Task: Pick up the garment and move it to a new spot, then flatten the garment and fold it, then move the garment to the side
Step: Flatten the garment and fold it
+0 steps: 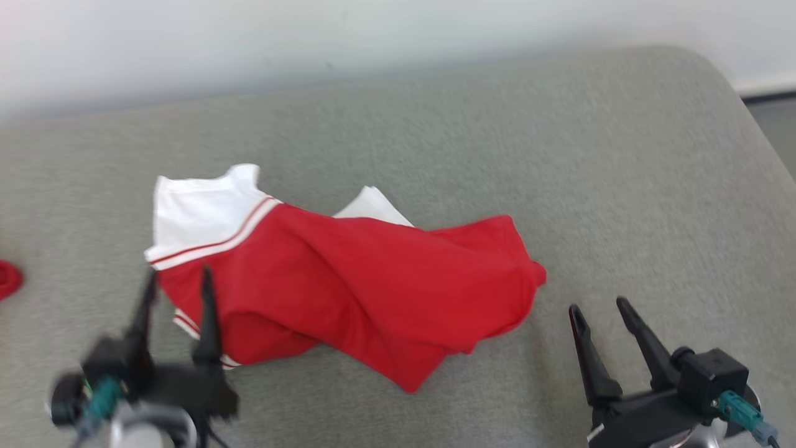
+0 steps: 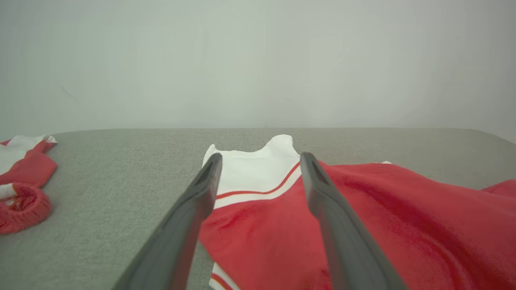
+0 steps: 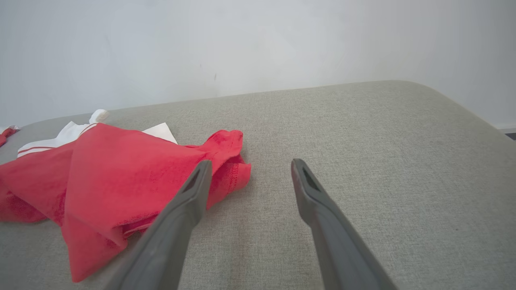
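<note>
Your left gripper [image 1: 178, 272] has its jaws spread wide with nothing between them. They are poised over the near-left end of the garment [image 1: 373, 286], just above where the white, red-striped band meets the red cloth. Whether the tips touch the fabric, you cannot tell from these views. Your right gripper [image 1: 597, 305] is likewise open-jawed and empty. It sits over bare counter [image 1: 559, 155] just beside the garment's right end and clear of the cloth.

The garment lies about mid-counter, a little toward the left edge. Its white part points to the far-left and a red corner points to the right edge. It is rumpled, with a diagonal fold running across it and a layer tucked underneath along the near side. A second red-and-white piece of clothing [image 1: 7, 280] lies at the left edge, well apart.

As I judge it, the garment is already set down in its spot and flattening is now in hand. For the next move, take a single layer at each end, the left jaws on the striped band and the right jaws on the red corner. Then draw the two ends apart so the twist comes out before any fold.
</note>
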